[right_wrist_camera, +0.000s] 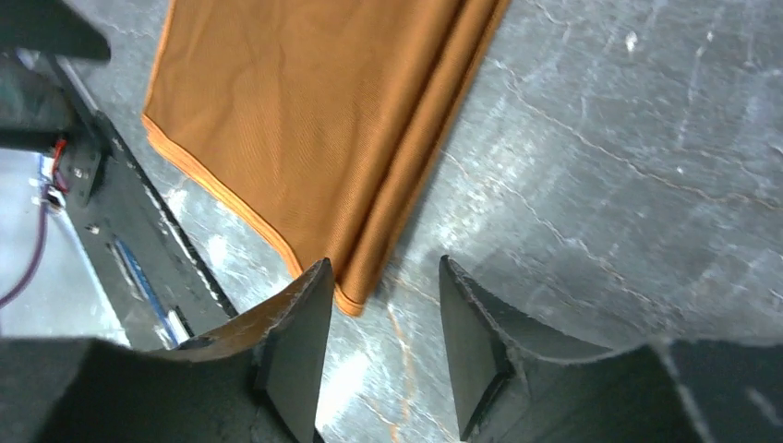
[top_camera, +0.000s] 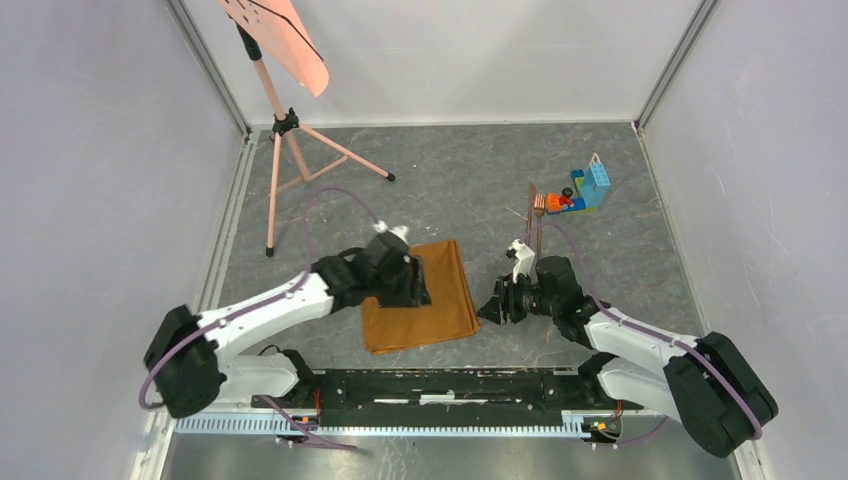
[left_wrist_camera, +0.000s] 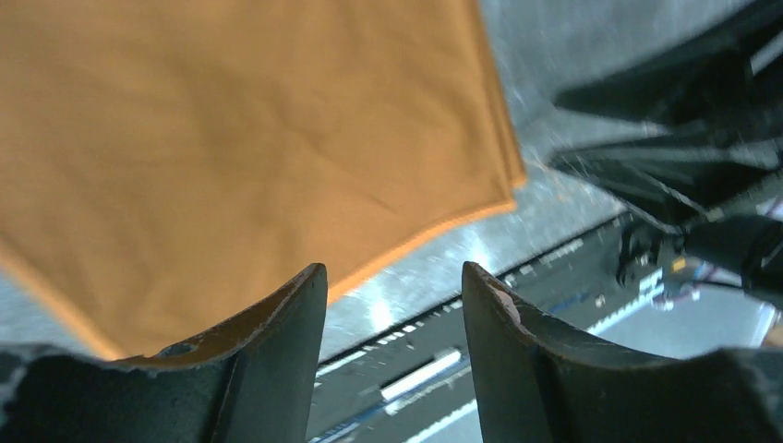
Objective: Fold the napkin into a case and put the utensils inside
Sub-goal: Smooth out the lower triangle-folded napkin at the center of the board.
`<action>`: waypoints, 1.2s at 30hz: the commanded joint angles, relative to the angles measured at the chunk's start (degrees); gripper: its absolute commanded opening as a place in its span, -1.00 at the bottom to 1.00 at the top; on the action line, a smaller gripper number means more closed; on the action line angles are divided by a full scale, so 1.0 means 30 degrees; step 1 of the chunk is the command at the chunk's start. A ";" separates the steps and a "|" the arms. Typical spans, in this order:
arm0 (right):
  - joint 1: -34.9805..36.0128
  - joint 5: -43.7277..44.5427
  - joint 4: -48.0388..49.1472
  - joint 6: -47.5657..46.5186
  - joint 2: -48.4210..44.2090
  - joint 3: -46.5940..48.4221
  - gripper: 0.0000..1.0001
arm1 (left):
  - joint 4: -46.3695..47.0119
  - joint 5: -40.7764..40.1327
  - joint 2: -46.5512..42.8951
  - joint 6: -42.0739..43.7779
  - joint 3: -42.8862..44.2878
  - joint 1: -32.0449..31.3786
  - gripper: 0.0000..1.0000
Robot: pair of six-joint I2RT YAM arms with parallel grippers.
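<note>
One matte rust-orange cloth napkin (top_camera: 425,300), folded into a rough rectangle, flat on the grey marbled stone-look desk (top_camera: 450,180), close to the near edge and between the two arms. Smooth fine weave, faint creases, a brighter stitched hem, several stacked layers showing along its right side (clearest from the right wrist). Two slim dark reddish-brown utensils (top_camera: 538,215), thin and stick-like, well apart from the cloth at the far right, just beside one small pile of colourful plastic toy bricks (top_camera: 585,188); too small to tell fork from knife. One flat salmon-pink sheet (top_camera: 285,40) atop one pink three-legged stand (top_camera: 283,140), far left. Two pairs of black, curved, scuffed fingers. Left fingers (left_wrist_camera: 295,323) above the napkin's left part, parted about halfway, nothing between them. Right fingers (right_wrist_camera: 300,323) low over the desk at the napkin's near right corner, likewise parted, gripping nothing, the cloth corner just beside one tip.
</note>
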 commanded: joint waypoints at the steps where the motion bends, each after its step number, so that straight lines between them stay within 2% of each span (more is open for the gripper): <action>1: -0.0677 -0.0990 -0.0730 -0.1808 -0.0028 -0.0855 -0.03 | 0.1196 -0.1273 0.2930 -0.3352 0.2578 -0.3758 0.22; 4: -0.0782 -0.2439 0.0444 -0.1918 0.0675 -0.1125 -0.18 | 0.1266 -0.1244 0.5182 -0.4159 0.4027 -0.5085 0.10; 9: -0.0769 -0.3396 0.1654 -0.2026 0.1517 -0.1247 -0.15 | 0.1574 -0.1317 0.7970 -0.4721 0.5391 -0.6399 0.08; 13: -0.0794 -0.3563 0.2420 -0.1722 0.1843 -0.1521 -0.18 | 0.1608 -0.1509 0.9294 -0.4558 0.6032 -0.6446 -0.07; 20: -0.0786 -0.3850 0.3158 -0.1441 0.2109 -0.1635 -0.43 | 0.1530 -0.1421 1.0692 -0.4581 0.6571 -0.6498 -0.27; 36: -0.0768 -0.4410 0.4057 -0.1155 0.2858 -0.1586 -0.39 | -0.0008 -0.1733 1.2355 -0.4101 0.7721 -0.6634 -0.41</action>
